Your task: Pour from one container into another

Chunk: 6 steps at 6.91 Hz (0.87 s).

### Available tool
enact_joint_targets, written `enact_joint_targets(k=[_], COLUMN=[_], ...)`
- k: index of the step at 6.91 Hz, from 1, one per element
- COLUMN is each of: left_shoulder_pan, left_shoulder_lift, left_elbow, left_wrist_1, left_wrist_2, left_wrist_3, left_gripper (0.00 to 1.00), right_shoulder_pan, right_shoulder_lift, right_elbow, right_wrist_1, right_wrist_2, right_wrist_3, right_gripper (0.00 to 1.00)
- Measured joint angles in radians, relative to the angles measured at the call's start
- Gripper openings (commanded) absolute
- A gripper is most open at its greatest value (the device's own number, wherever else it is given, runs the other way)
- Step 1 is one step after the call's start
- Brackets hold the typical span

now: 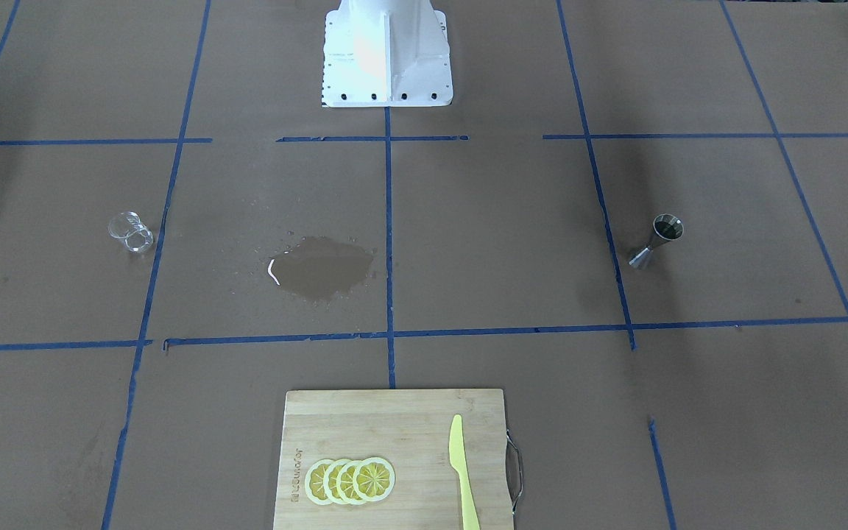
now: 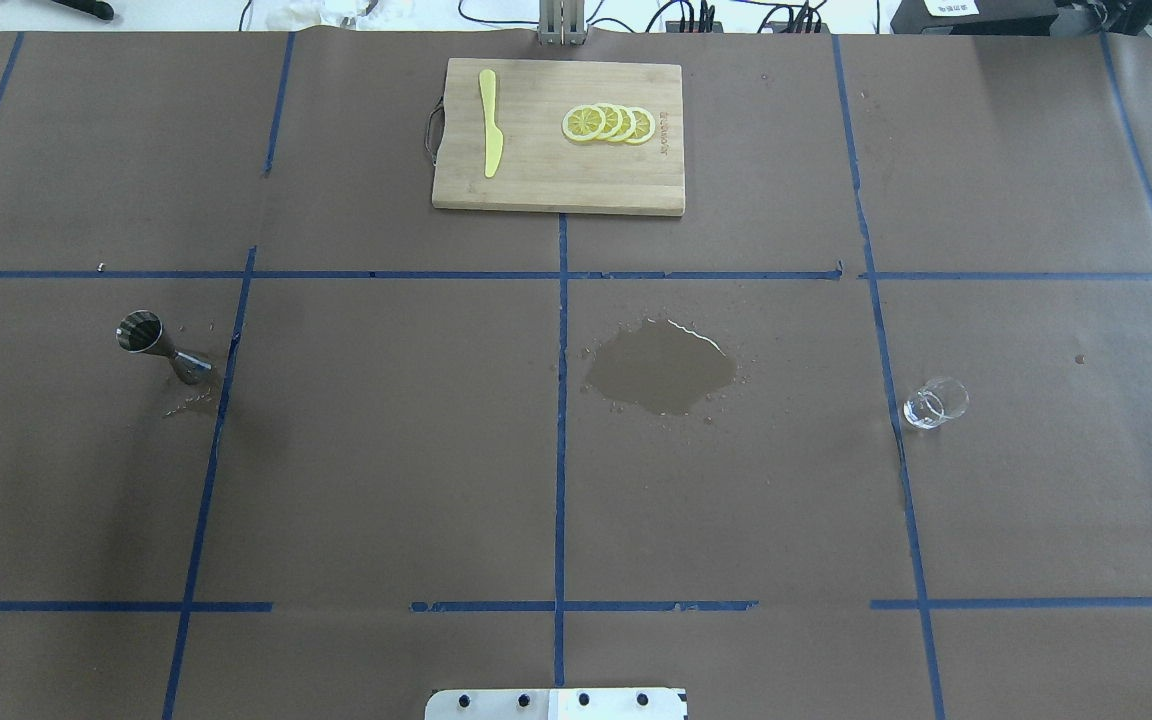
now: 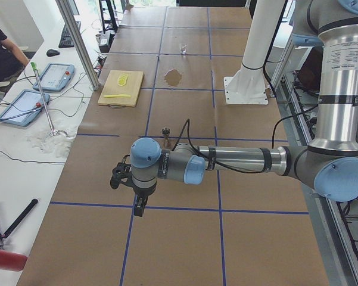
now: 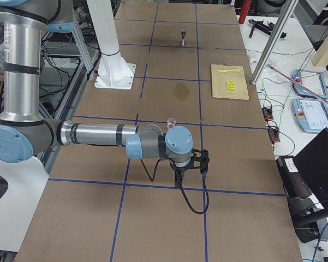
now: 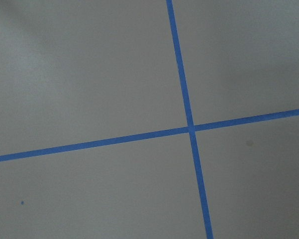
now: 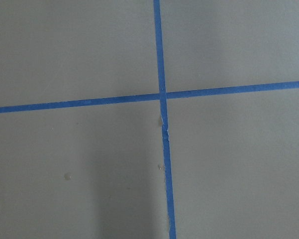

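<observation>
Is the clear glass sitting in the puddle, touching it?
Apart. The overhead exterior view shows dry paper and a blue tape line between the glass and the puddle.

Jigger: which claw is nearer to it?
Left. The left claw hangs just outboard of the jigger; the right claw is far off on the other side, beyond the glass.

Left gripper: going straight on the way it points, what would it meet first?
The left gripper points down, so probably the bare paper-covered table near a blue tape crossing; the wrist view shows nothing else below it.
</observation>
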Motion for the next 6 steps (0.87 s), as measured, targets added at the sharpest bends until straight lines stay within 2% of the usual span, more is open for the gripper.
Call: enact_joint_targets(k=[6], left_shoulder_pan=[0.001], left_shoulder_lift=[-0.002], left_elbow=[0.003], left_wrist_1=[-0.004], left_wrist_2=[0.0], left_wrist_3=[-0.062], left_gripper=[1.0], right_shoulder_pan=[0.0], right_shoulder_lift=[-0.001], right_elbow=[0.001], right_wrist_1=[0.0], right_wrist_2=[0.003], right_wrist_3=[0.0], right_gripper=[1.0])
